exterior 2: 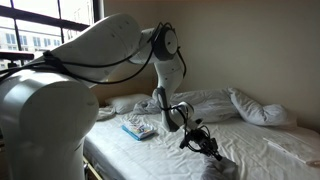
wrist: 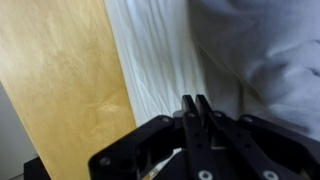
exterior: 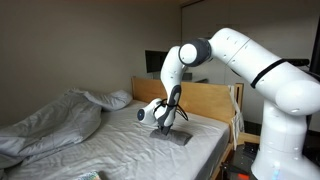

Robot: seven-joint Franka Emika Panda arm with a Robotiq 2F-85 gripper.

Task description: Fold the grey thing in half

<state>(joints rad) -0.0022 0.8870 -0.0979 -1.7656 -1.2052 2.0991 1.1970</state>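
A bed (exterior: pixel 204 153) in a wrinkled whitish sheet (exterior: pixel 112 146), backed by a smooth honey-wood headboard (exterior: pixel 205 100), carries a puffy, rumpled light grey blanket (exterior: pixel 50 122), and near its edge the small flat charcoal grey thing (exterior: pixel 178 139) lies beneath the tool (exterior: pixel 166 129), its slim black fingers (wrist: pixel 188 120) pressed together.

In an exterior view you face the bed (exterior: pixel 120 145) from mid-distance. In an exterior view you look past the near arm (exterior 2: pixel 60 90) across that bed. Wrist view: close above sheet (wrist: pixel 160 50) and wooden board (wrist: pixel 60 80).
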